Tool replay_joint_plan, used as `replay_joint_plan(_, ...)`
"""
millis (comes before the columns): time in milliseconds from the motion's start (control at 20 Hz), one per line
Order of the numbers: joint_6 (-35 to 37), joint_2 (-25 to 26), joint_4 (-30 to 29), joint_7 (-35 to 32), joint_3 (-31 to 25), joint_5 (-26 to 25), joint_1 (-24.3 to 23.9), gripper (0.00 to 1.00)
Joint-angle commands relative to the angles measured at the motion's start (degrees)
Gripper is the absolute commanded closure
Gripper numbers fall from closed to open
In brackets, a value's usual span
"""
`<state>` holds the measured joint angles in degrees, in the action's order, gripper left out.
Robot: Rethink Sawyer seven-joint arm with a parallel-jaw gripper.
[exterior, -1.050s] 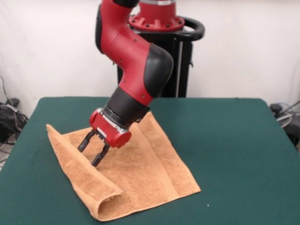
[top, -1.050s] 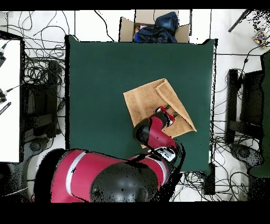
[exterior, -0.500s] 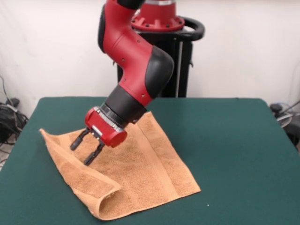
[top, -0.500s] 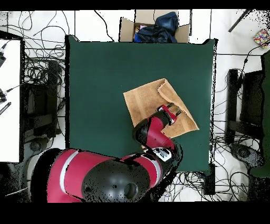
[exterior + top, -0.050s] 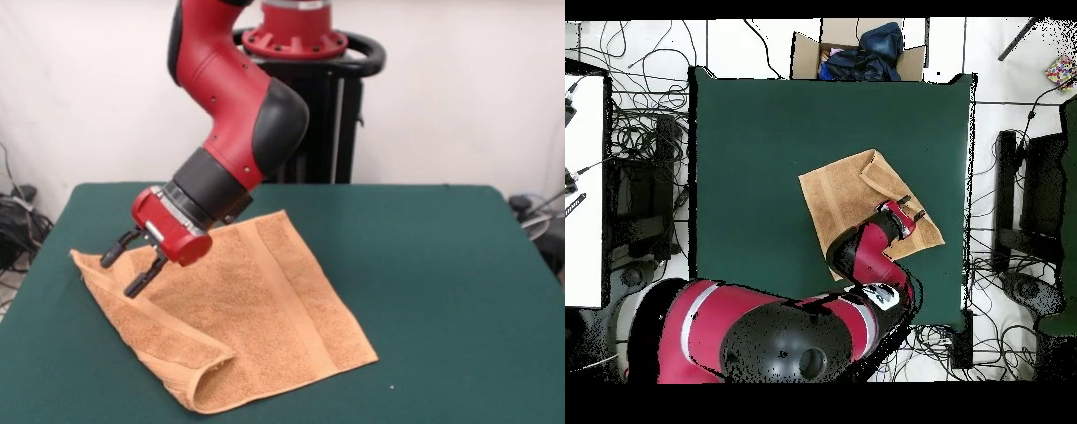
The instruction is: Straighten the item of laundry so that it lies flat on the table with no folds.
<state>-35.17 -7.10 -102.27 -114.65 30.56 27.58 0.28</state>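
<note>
Fingers of the black two-pronged hand [image 5: 131,272] are standing spread apart, with nothing between them, pointing down and outward over the left part of the light orange-tan terry-cloth towel [image 5: 256,309] in the front view. Whether the lower fingertip is touching the cloth or hanging just above it cannot be told. In the overhead view the hand [image 5: 915,209] is showing as two dark prongs over the towel's [image 5: 835,190] right portion, close to the tabletop's right edge. Behind the hand, the red cylindrical wrist cap is joining a black collar and then the thick red and black robot arm [image 5: 229,106], which is leaning down across the far part of the cloth.

The towel is lying on the dark green felt-covered rectangular tabletop [image 5: 441,291], turned at an angle so that its corners are pointing toward the tabletop's edges. Most of it is lying flat, with a smoother woven band running along its right-hand side in the front view. Its left side is folded: a long flap is doubled over onto the rest, forming a raised loop at the near corner and running up toward the pointed left corner beside the hand. In the overhead view the fold is appearing as a strip along the towel's upper right side. The towel is sitting across the middle of the tabletop, well away from the far edge and the left edge in that view.
</note>
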Motion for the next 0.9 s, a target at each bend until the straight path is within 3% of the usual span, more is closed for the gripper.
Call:
replay_joint_plan(50, -3.1, 1.5, -1.2, -12.0, -3.3, 4.5, 0.6, 0.0)
replay_joint_plan(350, -3.8, 1.0, -1.4, -13.2, -4.8, 2.9, -0.5, 0.0)
replay_joint_plan(900, 5.2, -2.9, -2.5, -9.7, -6.5, -1.2, -1.7, 0.0)
